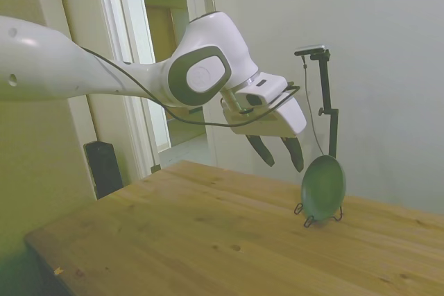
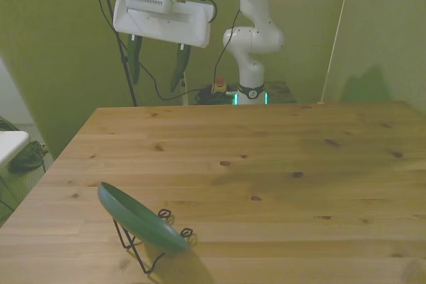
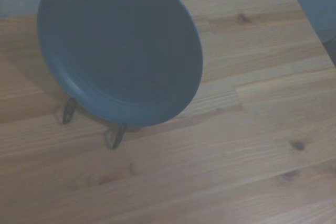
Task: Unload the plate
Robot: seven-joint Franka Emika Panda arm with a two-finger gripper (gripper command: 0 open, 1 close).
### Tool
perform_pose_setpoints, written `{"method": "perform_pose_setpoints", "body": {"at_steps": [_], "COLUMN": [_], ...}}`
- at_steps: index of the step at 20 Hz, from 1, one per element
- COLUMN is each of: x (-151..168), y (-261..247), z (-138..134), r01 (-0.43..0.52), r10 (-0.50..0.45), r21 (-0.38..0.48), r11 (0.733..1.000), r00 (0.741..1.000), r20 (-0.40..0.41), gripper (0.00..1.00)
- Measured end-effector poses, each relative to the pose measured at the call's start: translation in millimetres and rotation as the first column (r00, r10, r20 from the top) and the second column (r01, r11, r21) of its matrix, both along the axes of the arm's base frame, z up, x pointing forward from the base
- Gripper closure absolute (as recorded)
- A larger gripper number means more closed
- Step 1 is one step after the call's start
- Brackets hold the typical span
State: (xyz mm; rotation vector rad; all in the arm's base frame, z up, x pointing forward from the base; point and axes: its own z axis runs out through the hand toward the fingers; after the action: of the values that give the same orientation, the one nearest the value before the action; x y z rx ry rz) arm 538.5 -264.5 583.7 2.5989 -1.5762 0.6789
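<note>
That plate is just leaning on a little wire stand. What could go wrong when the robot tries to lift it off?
1. The plate stands tilted on a thin wire stand, held only by small hooks at its lower rim; a nudge from the open gripper could tip it over.
2. It sits near the table edge in the front view, so a slip might send it off.
3. The light stand might lift or drag along with the plate.

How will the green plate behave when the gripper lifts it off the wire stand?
The plate looks rigid, so it should keep its shape. It leans on edge in the wire stand, so a sideways nudge could tip it or roll it out. Its surface looks smooth, so it may slip in the open gripper unless pinched across the rim.
</note>
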Motion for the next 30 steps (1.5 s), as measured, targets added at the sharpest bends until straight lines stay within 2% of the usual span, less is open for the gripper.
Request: {"method": "perform_pose_setpoints", "body": {"at_steps": [3,9,20,27,30], "x": [16,66,156,189,197], "y": [-16,-36,-56,-58,-55], "z": [-5,-30,-62,-81,-84], "r01": [-0.009,-0.073,-0.118,-0.138,-0.178], "r10": [0.009,0.073,0.125,0.145,0.185], "r21": [0.012,-0.008,-0.106,-0.124,-0.136], "r11": [1.000,0.997,0.987,0.983,0.975], "r00": [0.999,0.996,0.990,0.988,0.982], "r20": [0.033,0.047,0.069,0.054,0.039], "gripper": [0.00,0.00,0.00,0.00,0.00]}}
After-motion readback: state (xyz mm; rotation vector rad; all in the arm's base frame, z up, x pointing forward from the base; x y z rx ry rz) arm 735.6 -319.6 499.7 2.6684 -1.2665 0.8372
